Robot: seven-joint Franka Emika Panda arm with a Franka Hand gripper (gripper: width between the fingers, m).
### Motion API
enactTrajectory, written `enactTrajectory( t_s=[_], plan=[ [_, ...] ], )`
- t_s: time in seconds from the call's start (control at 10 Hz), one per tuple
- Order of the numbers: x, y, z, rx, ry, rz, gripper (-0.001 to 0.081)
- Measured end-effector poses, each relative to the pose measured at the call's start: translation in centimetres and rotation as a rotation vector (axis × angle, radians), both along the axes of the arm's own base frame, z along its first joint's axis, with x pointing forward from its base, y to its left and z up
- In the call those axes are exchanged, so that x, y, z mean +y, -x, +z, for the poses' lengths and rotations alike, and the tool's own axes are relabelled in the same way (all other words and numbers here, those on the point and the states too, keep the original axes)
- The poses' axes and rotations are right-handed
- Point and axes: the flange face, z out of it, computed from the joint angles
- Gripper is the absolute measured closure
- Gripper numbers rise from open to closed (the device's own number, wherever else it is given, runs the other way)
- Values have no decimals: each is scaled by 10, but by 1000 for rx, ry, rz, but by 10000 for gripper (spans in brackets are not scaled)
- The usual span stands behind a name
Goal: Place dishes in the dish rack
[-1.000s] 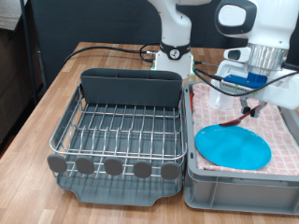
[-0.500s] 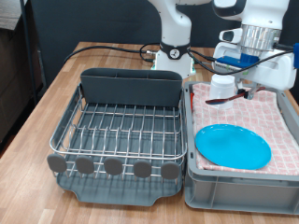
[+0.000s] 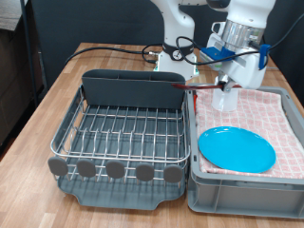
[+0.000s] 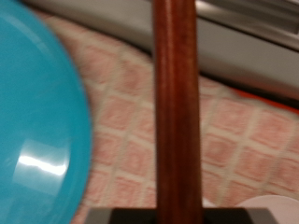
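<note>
My gripper (image 3: 231, 80) is shut on the reddish-brown wooden spoon (image 3: 201, 86) and holds it level in the air above the cloth-lined bin's left wall. The spoon's free end reaches over the dish rack's (image 3: 119, 133) tall grey back compartment. In the wrist view the spoon (image 4: 175, 103) runs straight along the picture between the fingers. The light-blue plate (image 3: 237, 149) lies flat on the checked cloth and also shows in the wrist view (image 4: 37, 112). The white mug (image 3: 225, 99) stands in the bin just below the gripper. The rack holds no dishes.
The grey bin (image 3: 242, 195) lined with red-and-white checked cloth (image 3: 271, 114) stands right beside the rack on the wooden table (image 3: 38, 123). Black cables (image 3: 128, 52) lie at the back near the robot base (image 3: 177, 47).
The gripper has risen out of the bin with the spoon and moved toward the exterior view's left and top. The spoon now sticks out over the rack's back corner.
</note>
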Motion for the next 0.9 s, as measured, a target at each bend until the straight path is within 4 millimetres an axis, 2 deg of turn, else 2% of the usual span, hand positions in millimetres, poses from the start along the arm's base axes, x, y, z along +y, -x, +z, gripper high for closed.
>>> enactTrajectory(
  t_s=[0.6, 0.9],
  plan=[
    [-46, 48, 30, 55, -86, -284, 719],
    [-53, 50, 31, 72, -86, -301, 719]
  ],
)
